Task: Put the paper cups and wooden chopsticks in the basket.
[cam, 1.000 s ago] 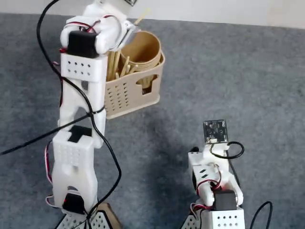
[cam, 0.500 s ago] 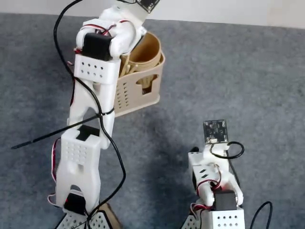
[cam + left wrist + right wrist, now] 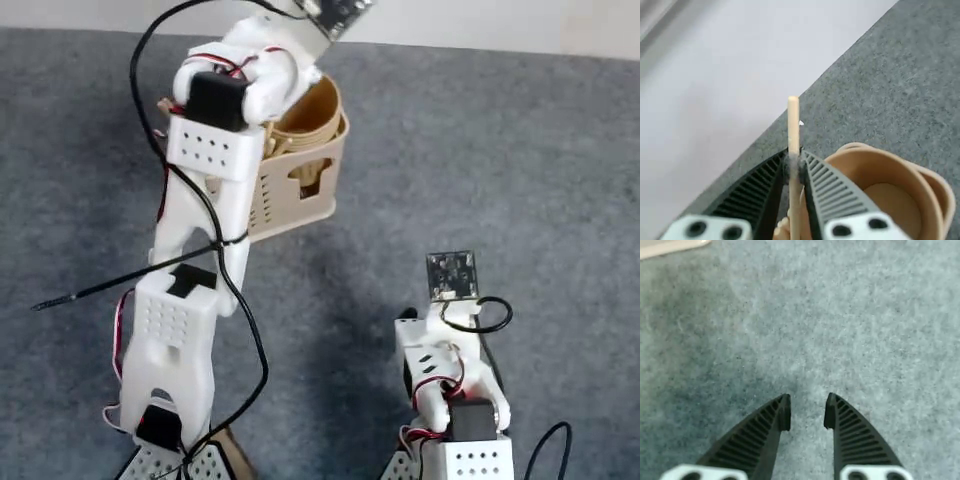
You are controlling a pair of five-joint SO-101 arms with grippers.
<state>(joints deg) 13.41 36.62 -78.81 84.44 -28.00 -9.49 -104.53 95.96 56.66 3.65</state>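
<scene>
My left gripper (image 3: 794, 158) is shut on a wooden chopstick (image 3: 793, 125) that stands up between its fingers, right beside the tan paper cups (image 3: 880, 185). From above, the left arm (image 3: 215, 140) leans over the beige slotted basket (image 3: 295, 195) at the back. The paper cups (image 3: 305, 105) sit nested inside it, and more chopstick ends (image 3: 165, 104) poke out past the arm. My right gripper (image 3: 807, 412) hangs open over bare grey carpet with nothing between its fingers. The right arm (image 3: 450, 380) is folded near the front edge.
Grey carpet (image 3: 500, 170) covers the table, with open room to the right of the basket and in the middle. A pale wall strip (image 3: 500, 20) runs along the back edge. A black cable (image 3: 110, 285) loops out to the left of the left arm.
The left arm has swung to the right and farther over the basket, and its gripper has closed on the chopstick. The right arm has not moved.
</scene>
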